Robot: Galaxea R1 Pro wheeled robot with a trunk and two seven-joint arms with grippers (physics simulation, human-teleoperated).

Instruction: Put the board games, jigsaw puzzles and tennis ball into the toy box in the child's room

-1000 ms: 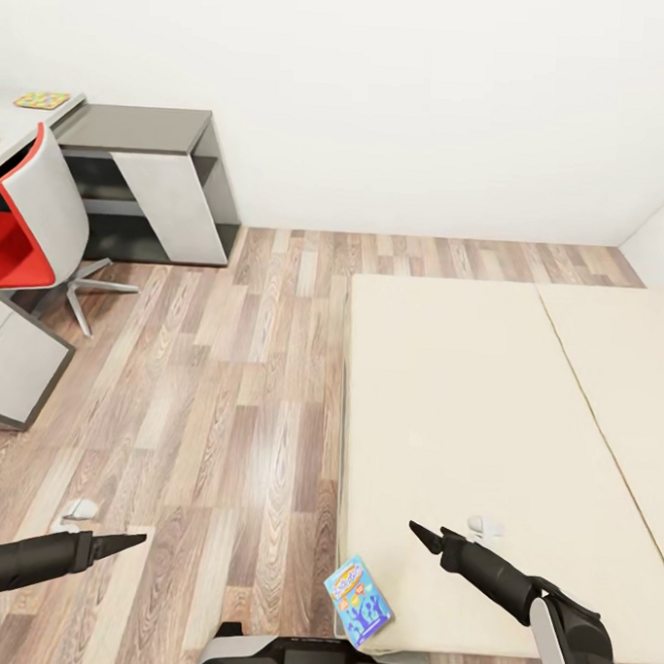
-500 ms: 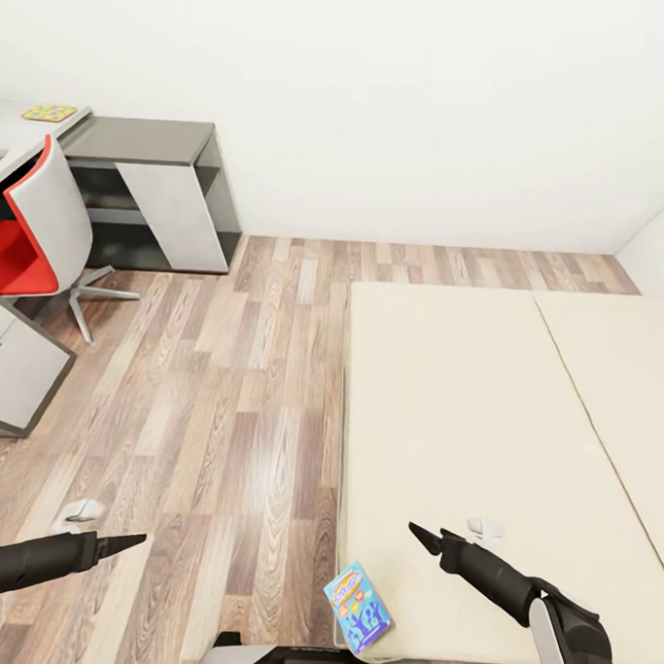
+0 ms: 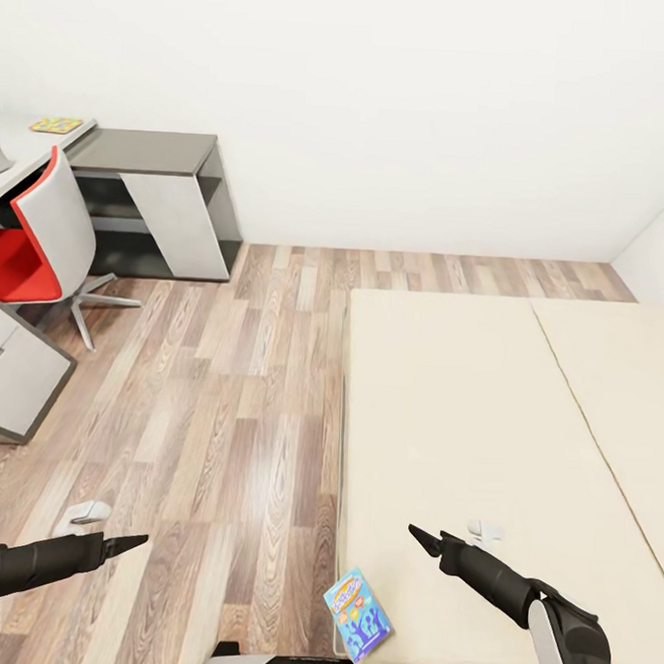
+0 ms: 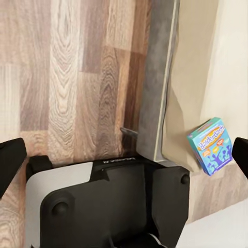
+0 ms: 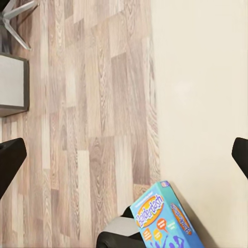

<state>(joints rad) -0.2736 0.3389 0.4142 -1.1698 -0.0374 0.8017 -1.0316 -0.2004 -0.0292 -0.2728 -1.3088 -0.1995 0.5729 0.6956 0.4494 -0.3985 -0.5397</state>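
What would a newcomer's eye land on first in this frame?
Probably the blue board game, lying at the near corner of the beige bed, right in front of the robot. Next, the red chair by the table at far left, where a bright jigsaw puzzle lies.

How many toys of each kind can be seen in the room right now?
Board games: 1, a blue one at the corner of the bed
Jigsaw puzzles: 1 on the table
Total: 2
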